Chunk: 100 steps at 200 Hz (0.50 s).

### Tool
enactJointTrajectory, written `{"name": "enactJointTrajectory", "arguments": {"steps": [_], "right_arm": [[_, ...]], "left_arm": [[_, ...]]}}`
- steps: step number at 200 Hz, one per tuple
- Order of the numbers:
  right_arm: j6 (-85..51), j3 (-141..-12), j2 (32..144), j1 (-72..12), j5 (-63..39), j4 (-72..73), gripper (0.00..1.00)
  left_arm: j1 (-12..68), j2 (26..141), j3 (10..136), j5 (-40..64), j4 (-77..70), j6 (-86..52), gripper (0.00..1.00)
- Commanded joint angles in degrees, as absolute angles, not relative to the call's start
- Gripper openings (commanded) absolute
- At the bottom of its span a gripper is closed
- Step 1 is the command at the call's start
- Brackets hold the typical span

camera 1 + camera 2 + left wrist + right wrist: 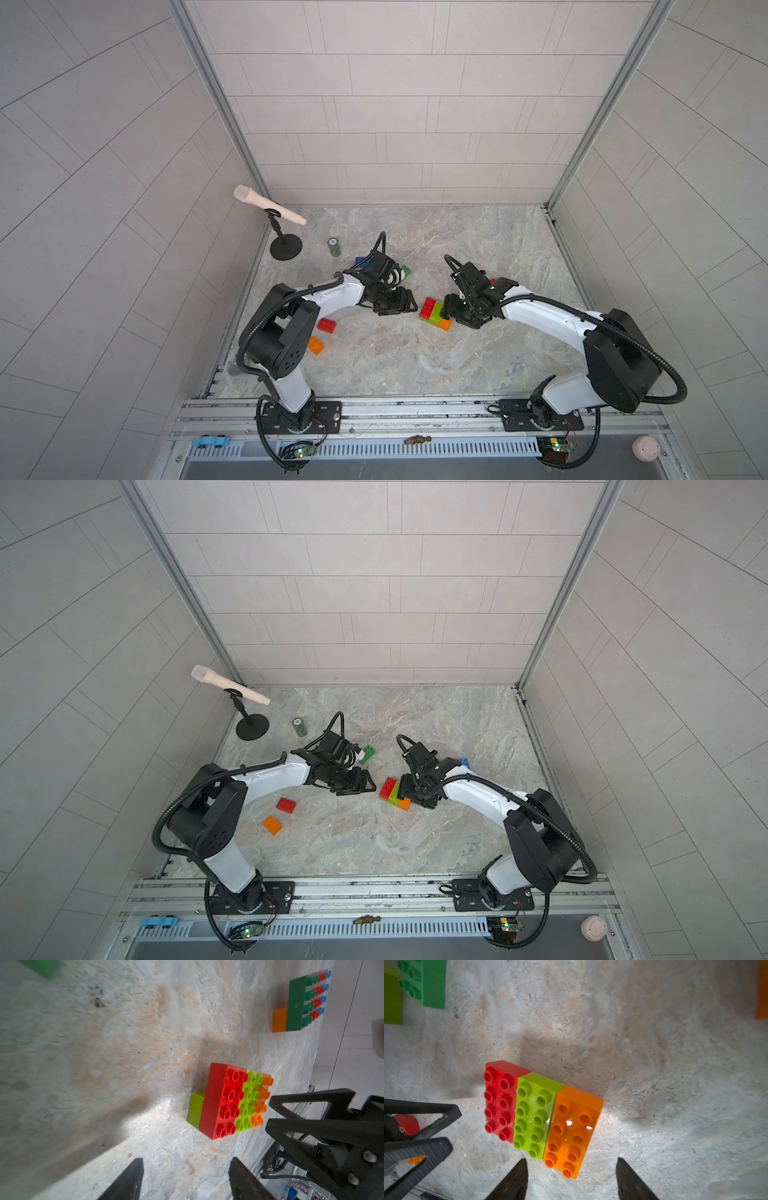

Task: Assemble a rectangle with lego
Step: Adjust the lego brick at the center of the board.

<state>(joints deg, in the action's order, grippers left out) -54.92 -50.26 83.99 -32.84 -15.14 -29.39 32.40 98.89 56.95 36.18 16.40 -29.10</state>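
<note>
here three abutting bricks point(537, 1113) lie between left end effector point(187, 1167) and right end effector point(571, 1164), both open.

I log the red brick point(500, 1101), lime brick point(533, 1115) and orange brick point(571, 1132) as one striped block, with a lower lime brick point(194, 1109) beneath. The far cluster has a dark green brick point(296, 1003), a far orange brick point(279, 1020), red studs point(319, 989) and blue studs point(328, 974). There is also a loose red brick point(326, 324) and a loose orange brick point(316, 345). The table point(415, 365) is marbled grey with tan veins. The walls point(395, 104) are pale grey staggered tiles. The microphone point(266, 206) is cream, its stand point(286, 251) black, and the small cylinder point(334, 248) dark green.
</note>
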Motion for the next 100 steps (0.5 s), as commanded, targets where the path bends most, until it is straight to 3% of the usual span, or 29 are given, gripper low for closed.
{"name": "enactJointTrajectory", "arguments": {"steps": [1,100], "right_arm": [[-58.1,-50.3,84.7,-32.2,-17.0,-24.0,0.68],[-49.8,-58.2,94.8,-25.1,-24.2,-22.4,0.65]], "left_arm": [[33.3,100.8,59.7,38.4,15.5,-28.9,0.67],[37.5,108.4,65.8,40.1,14.9,-30.7,0.54]]}}
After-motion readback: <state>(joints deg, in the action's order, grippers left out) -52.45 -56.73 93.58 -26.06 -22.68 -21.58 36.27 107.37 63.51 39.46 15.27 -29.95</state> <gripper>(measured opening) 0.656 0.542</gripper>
